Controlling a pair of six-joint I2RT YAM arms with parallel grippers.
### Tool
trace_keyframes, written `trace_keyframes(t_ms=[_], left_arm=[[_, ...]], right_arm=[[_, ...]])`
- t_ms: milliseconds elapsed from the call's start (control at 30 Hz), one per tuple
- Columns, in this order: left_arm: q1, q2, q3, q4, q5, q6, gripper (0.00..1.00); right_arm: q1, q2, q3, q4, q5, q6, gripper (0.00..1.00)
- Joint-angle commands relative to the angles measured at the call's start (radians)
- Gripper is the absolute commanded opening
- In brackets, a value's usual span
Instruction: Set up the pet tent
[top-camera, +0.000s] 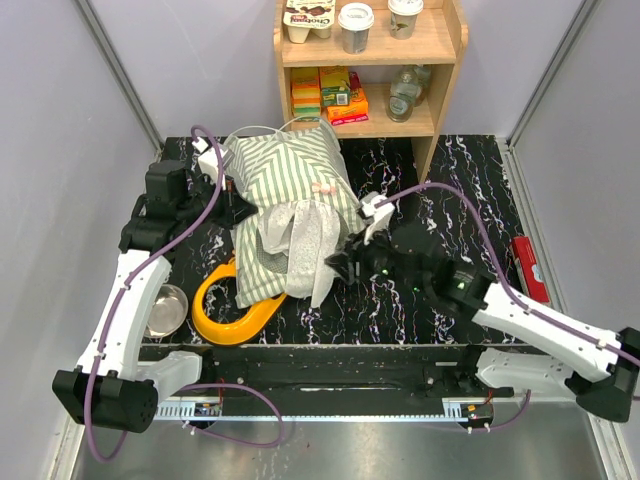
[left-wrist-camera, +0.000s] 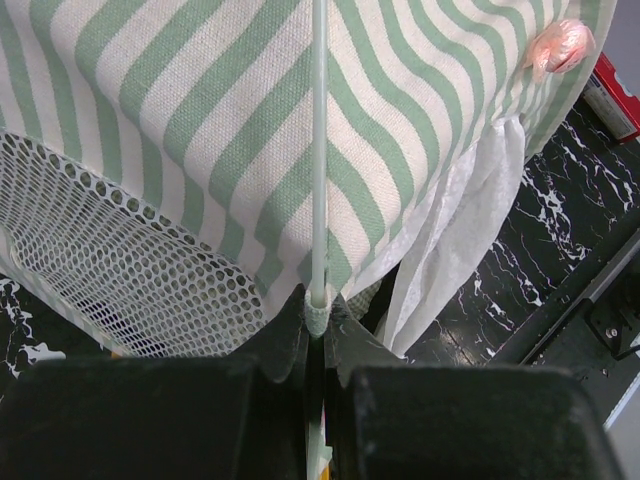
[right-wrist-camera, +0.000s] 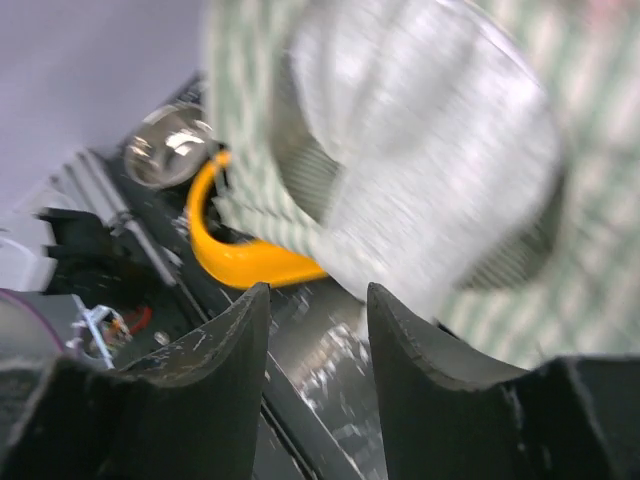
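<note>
Pet tent (top-camera: 290, 195), half raised at mid-worktop (top-camera: 470, 190), its striped bulk running from the far side toward you and partly covering the yellow bowl holder (top-camera: 235, 318). Your left gripper (left-wrist-camera: 318, 325) was closed on the lower end of a white pole (left-wrist-camera: 319, 150), whose long axis ran straight out from the fingertips across the fabric. Your right gripper (right-wrist-camera: 318, 320) stood open, nothing between its jaws, just beside the tent's near right flank, the fabric ahead of it blurred. The left arm alone had contact, so the next lift probably turned on that pole
</note>
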Motion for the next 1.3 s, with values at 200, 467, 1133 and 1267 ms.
trace_keyframes(t_ms=[200,467,1133,1267], left_arm=[[-0.008,-0.001,0.013,0.061,0.006,-0.025,0.0],[-0.008,-0.007,0.013,0.057,0.01,-0.021,0.0],[-0.009,-0.001,0.014,0.061,-0.008,-0.007,0.0],[-0.009,0.004,0.022,0.063,-0.014,-0.004,0.0]], right_arm=[[0.1,0.426,0.126,0.511,0.001,-0.021,0.56],[0.086,0.596,0.217,0.537,0.152,0.008,0.58],[-0.031,0.506,0.136,0.68,-0.213,0.002,0.0],[-0.04,0.428,0.192,0.475,-0.475,-0.058,0.0]])
